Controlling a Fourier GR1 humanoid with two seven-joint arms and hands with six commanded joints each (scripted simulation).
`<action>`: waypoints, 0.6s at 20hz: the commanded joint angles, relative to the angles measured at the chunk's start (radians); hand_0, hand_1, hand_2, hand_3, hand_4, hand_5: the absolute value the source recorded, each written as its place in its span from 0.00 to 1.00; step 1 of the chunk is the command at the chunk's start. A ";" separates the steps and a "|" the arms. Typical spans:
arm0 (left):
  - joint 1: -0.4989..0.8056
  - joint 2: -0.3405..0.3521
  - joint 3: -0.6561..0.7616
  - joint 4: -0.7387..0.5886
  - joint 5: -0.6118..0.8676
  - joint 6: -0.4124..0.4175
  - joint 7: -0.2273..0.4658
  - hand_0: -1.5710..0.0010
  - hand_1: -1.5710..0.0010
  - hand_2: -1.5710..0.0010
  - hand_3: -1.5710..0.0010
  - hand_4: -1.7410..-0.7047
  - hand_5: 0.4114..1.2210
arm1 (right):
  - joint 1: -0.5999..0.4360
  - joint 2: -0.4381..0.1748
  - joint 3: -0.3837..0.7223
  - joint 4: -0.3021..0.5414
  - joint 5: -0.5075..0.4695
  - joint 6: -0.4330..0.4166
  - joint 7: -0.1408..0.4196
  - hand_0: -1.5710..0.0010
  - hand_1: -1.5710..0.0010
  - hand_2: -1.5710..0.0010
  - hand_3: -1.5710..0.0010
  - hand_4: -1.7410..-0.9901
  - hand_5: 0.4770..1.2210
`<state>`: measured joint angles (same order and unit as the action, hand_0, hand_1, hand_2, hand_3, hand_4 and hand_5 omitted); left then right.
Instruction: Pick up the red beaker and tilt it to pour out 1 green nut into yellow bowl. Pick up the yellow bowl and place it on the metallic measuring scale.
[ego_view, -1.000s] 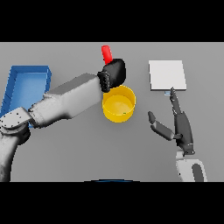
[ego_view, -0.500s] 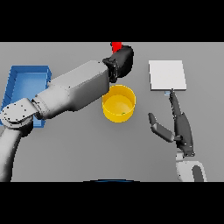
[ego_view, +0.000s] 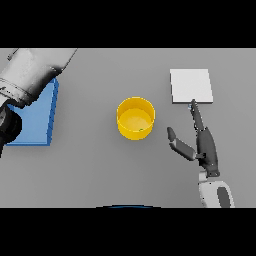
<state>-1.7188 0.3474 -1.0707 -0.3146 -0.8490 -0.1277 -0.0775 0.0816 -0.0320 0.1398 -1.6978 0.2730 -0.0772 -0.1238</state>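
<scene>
The yellow bowl (ego_view: 136, 118) stands upright in the middle of the table, and a small green speck shows on its floor near the front wall. To its right my right hand (ego_view: 205, 145) hovers open, fingers straight and pointing away, thumb spread toward the bowl, a short gap between them. Just beyond its fingertips lies the metallic measuring scale (ego_view: 191, 85), a flat pale square. My left forearm (ego_view: 35, 70) crosses the top left corner; its hand is out of view. The red beaker is out of view too.
A blue tray (ego_view: 35, 120) lies at the left, partly under my left forearm.
My left arm has swung up and to the left, carrying its hand and the red beaker out of view. The bowl and the right hand have stayed put.
</scene>
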 joint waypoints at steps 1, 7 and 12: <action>-0.003 0.022 0.073 0.039 0.079 -0.005 0.016 0.00 0.00 0.00 0.07 0.01 1.00 | -0.005 -0.004 0.004 0.002 0.024 -0.013 0.017 1.00 1.00 1.00 1.00 0.79 0.22; 0.064 0.167 0.376 0.206 0.469 0.084 0.107 0.00 0.00 0.00 0.07 0.00 1.00 | -0.029 -0.001 -0.013 0.031 -0.038 0.021 -0.017 1.00 1.00 1.00 1.00 0.86 0.20; 0.227 0.253 0.495 0.267 0.685 0.202 0.171 0.00 0.00 0.00 0.02 0.00 1.00 | -0.028 -0.013 -0.004 0.020 -0.052 0.049 -0.017 1.00 1.00 1.00 1.00 0.82 0.23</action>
<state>-1.4901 0.6010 -0.5771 -0.0470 -0.1619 0.0731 0.0960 0.0539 -0.0451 0.1357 -1.6773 0.2210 -0.0276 -0.1422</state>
